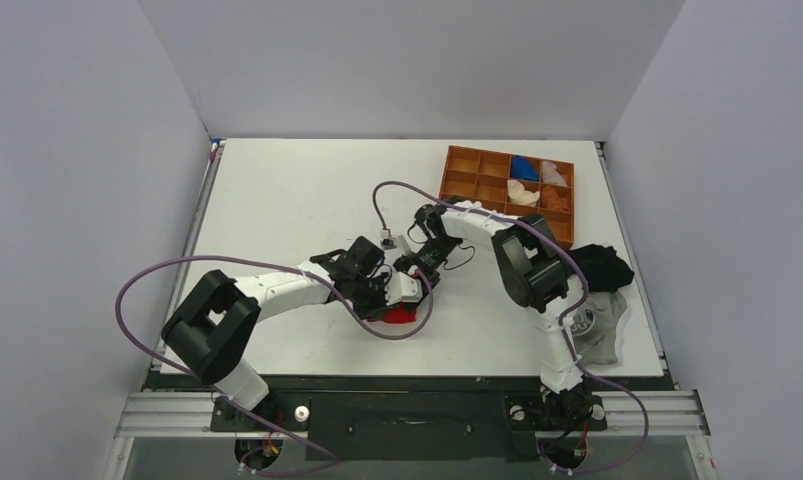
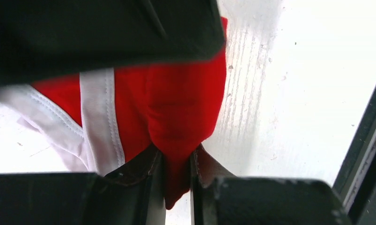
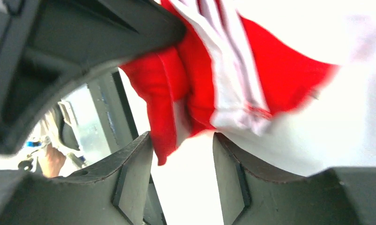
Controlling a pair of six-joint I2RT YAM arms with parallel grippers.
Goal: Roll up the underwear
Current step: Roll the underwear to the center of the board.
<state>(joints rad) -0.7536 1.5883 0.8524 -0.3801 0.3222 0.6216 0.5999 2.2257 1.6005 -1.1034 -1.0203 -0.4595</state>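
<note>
The red underwear [image 1: 398,315] with white trim lies bunched on the table near the front edge, mostly hidden under both grippers in the top view. My left gripper [image 2: 178,166] is shut on a fold of the underwear [image 2: 176,103], red cloth pinched between its fingers. My right gripper [image 3: 182,154] stands open just above the underwear [image 3: 251,70]; a red corner hangs beside its left finger [image 3: 129,159] without being clamped. From above, the left gripper [image 1: 377,295] and right gripper [image 1: 409,285] meet over the garment.
An orange compartment tray [image 1: 463,160] with blue, white and orange cloths stands at the back right. A black garment [image 1: 602,265] and a grey garment [image 1: 599,325] lie at the right edge. Purple cables loop over the table.
</note>
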